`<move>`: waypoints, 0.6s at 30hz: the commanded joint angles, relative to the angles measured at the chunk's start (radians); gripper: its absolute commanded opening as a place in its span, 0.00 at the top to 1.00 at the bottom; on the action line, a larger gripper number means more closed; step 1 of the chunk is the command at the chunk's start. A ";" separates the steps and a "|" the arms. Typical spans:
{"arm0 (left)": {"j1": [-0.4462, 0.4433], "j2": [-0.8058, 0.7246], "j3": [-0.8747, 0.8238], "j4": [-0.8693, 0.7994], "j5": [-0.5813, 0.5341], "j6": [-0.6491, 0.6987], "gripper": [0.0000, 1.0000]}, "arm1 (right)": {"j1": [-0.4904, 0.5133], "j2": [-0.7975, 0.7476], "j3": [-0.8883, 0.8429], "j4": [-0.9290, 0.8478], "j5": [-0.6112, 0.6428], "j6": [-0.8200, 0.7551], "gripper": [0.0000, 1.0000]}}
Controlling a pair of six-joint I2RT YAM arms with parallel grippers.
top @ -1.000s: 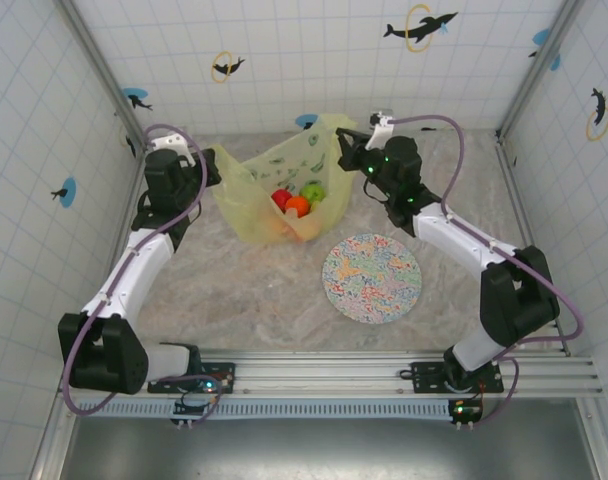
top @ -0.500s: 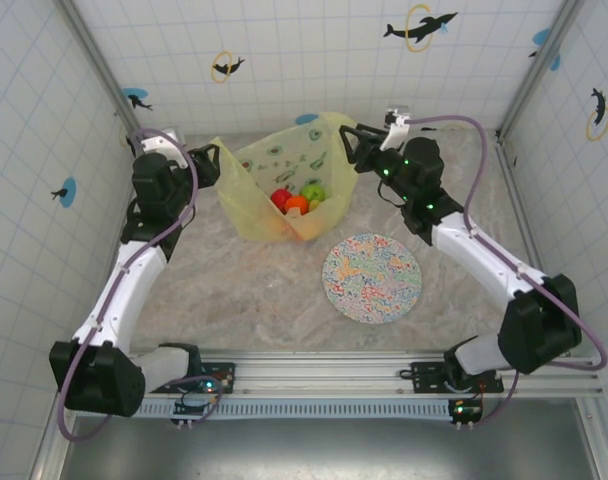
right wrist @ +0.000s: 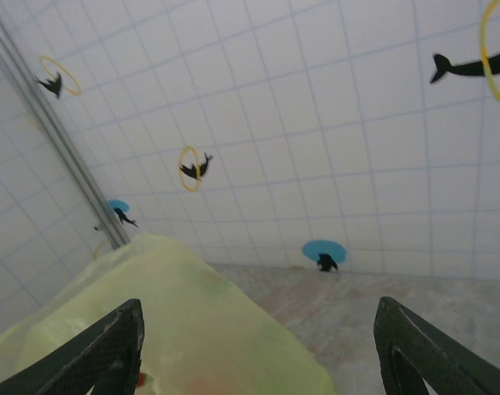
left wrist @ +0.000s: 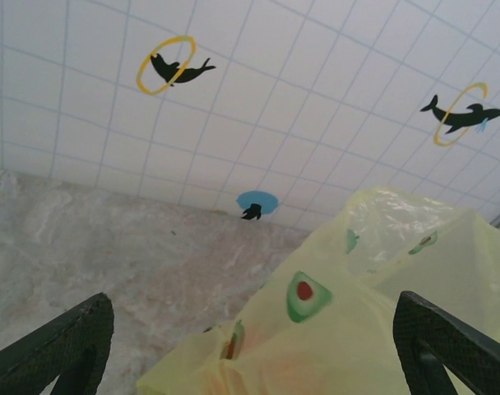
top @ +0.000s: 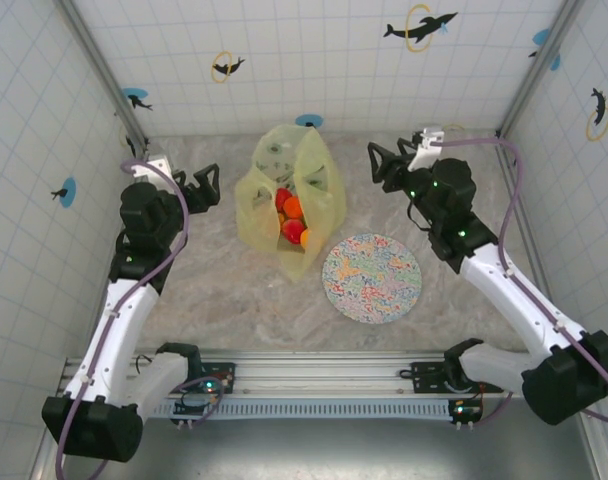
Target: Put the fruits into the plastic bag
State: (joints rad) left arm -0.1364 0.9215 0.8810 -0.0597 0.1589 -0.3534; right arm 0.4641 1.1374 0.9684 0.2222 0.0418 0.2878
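We saw red and orange toy fruits (top: 290, 212) inside the yellow plastic bag (top: 259, 195); left gripper (top: 200, 183) and right gripper (top: 386, 163) spread apart, empty; task looked done.

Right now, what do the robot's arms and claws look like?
The left arm and right arm have white tube links and chunky black joints, each trailing a purple cable. The left claw and right claw are black, with two pointed fingers.

Top camera overhead, behind arm bases (top: 189, 380), looking down on whole counter (top: 234, 290). Both wrist cameras raised, facing tiled back wall (left wrist: 275, 99), close to yellow bag (left wrist: 381, 280), shared by all three.
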 commanded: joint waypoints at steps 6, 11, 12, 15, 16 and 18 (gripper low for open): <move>0.006 -0.047 -0.099 -0.056 -0.166 0.051 0.06 | -0.014 -0.085 -0.131 -0.117 0.231 -0.151 0.17; 0.006 -0.022 -0.237 0.055 -0.363 -0.004 0.02 | -0.050 -0.077 -0.270 -0.111 0.419 -0.199 0.01; 0.007 -0.018 -0.266 0.086 -0.392 -0.014 0.02 | -0.061 -0.071 -0.296 -0.104 0.432 -0.200 0.00; 0.005 -0.011 -0.370 0.216 -0.464 -0.057 0.02 | -0.102 -0.040 -0.381 -0.066 0.449 -0.192 0.00; 0.006 -0.007 -0.412 0.270 -0.490 -0.073 0.02 | -0.119 -0.027 -0.409 -0.049 0.452 -0.181 0.01; 0.006 0.011 -0.481 0.363 -0.552 -0.097 0.02 | -0.141 -0.001 -0.451 -0.014 0.466 -0.151 0.00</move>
State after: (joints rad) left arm -0.1364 0.9176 0.4637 0.1158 -0.2569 -0.3931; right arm 0.3462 1.1110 0.5648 0.1356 0.4404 0.1165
